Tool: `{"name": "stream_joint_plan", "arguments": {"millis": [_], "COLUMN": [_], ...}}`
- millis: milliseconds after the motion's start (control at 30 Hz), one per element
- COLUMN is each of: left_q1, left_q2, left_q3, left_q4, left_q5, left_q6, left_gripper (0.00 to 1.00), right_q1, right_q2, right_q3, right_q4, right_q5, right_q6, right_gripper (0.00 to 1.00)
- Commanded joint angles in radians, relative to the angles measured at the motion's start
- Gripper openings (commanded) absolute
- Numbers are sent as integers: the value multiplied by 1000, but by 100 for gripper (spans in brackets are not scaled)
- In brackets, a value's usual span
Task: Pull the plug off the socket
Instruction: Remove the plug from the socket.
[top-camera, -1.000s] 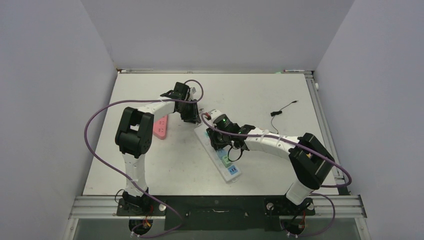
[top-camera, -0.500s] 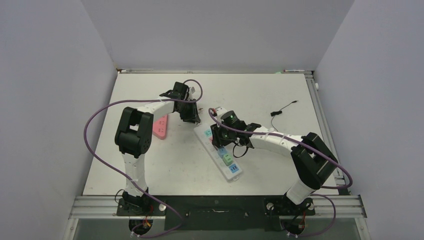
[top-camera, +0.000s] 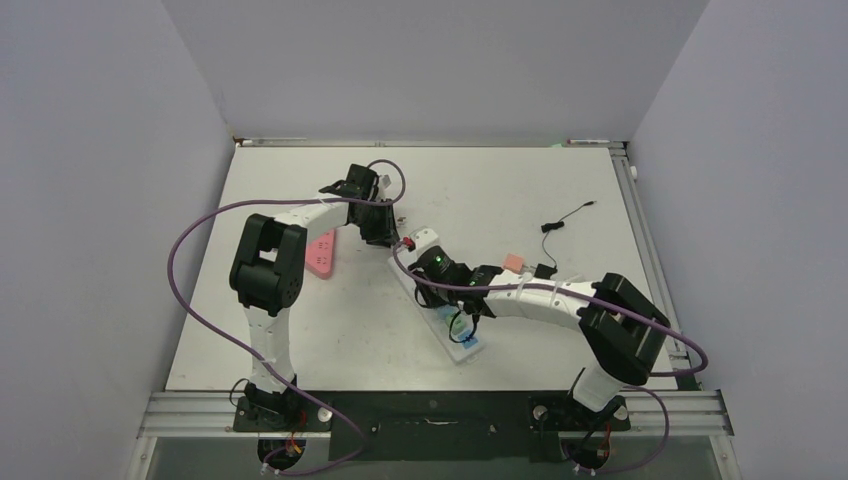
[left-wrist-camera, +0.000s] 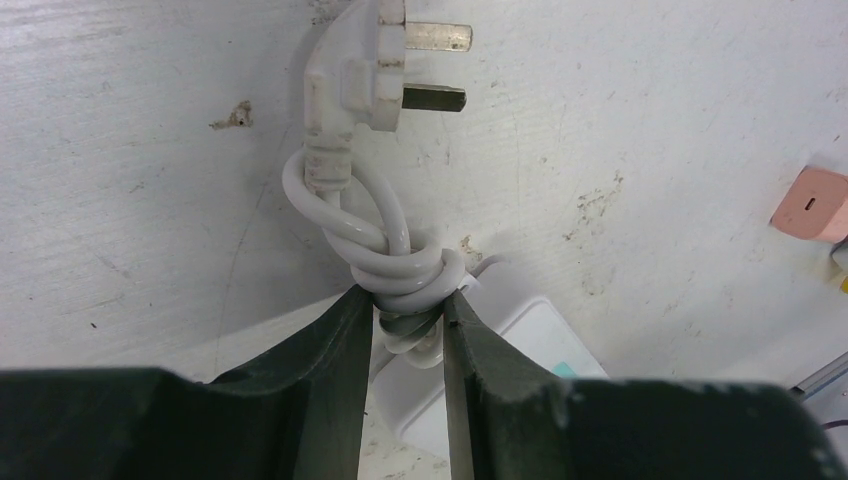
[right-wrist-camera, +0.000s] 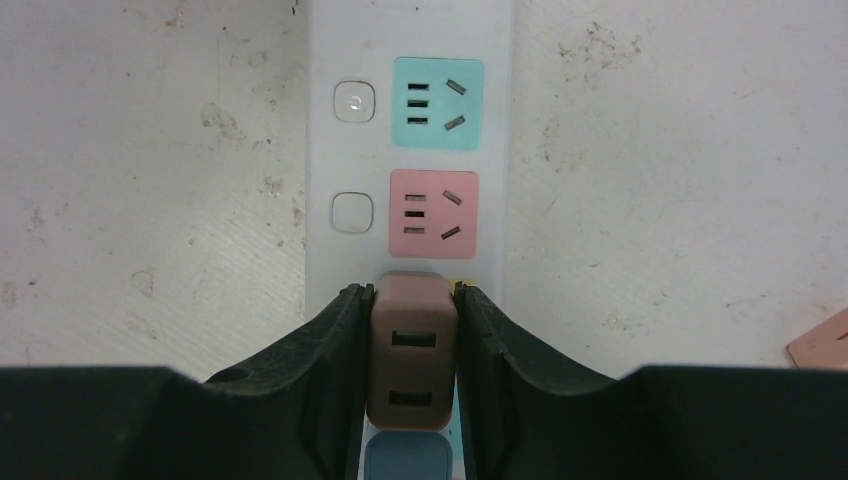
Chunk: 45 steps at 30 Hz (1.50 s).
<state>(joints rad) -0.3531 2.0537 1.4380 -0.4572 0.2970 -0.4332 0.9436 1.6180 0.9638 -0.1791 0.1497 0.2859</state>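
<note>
Brown and boxy, the plug (right-wrist-camera: 412, 340) is clamped in the right tool (right-wrist-camera: 410, 298), whose dark fingers (right-wrist-camera: 325, 345) press against its two long sides. We see it standing on the white power strip (right-wrist-camera: 410, 40), just below the pink socket (right-wrist-camera: 433, 213) and above a blue plug (right-wrist-camera: 405, 462). A sliver of yellow shows at its upper right corner. From this angle we cannot tell whether its pins are seated in the strip. Farther along the strip lies a teal socket (right-wrist-camera: 437, 103), and a button (right-wrist-camera: 351, 212) sits beside the pink socket.

From overhead we see the strip lying slantwise near the middle of the white desk (top-camera: 520, 180), with the right arm stretched low across it. At the strip's far end the left tool (left-wrist-camera: 408, 300) is closed on the knotted white cord (left-wrist-camera: 400, 265), gripping the coils from both sides. Beyond the knot, the cord's white mains connector (left-wrist-camera: 360, 60) lies flat on the desk with two metal pins showing. A pink adapter (left-wrist-camera: 812, 203) rests on the desk to the right of the strip, apart from it. A pink wedge-shaped piece (top-camera: 320, 252) lies beside the left arm, and a thin black lead (top-camera: 565, 218) lies toward the desk's far right.
</note>
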Motion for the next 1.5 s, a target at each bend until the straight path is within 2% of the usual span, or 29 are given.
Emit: {"name": "stream_joint_plan", "arguments": {"millis": [0, 300, 667, 867, 1233, 1467], "left_q1": [28, 29, 30, 31, 32, 34], "left_q2": [25, 25, 22, 19, 20, 21], "left_q3": [10, 12, 12, 12, 12, 11], "left_q4": [-6, -6, -6, -6, -6, -6], "left_q5": [-93, -90, -87, -87, -87, -87], "left_q6": [40, 41, 40, 39, 39, 39], "left_gripper": [0, 0, 0, 0, 0, 0], "right_q1": [63, 162, 174, 125, -41, -90], "right_q2": [-17, 46, 71, 36, -69, -99], "right_q3": [32, 91, 104, 88, 13, -6], "right_q4": [-110, -160, -156, -124, -41, -14], "right_q5": [219, 363, 314, 200, -85, -156], "right_q6": [-33, -65, -66, -50, 1, 25], "right_gripper": [5, 5, 5, 5, 5, 5]}}
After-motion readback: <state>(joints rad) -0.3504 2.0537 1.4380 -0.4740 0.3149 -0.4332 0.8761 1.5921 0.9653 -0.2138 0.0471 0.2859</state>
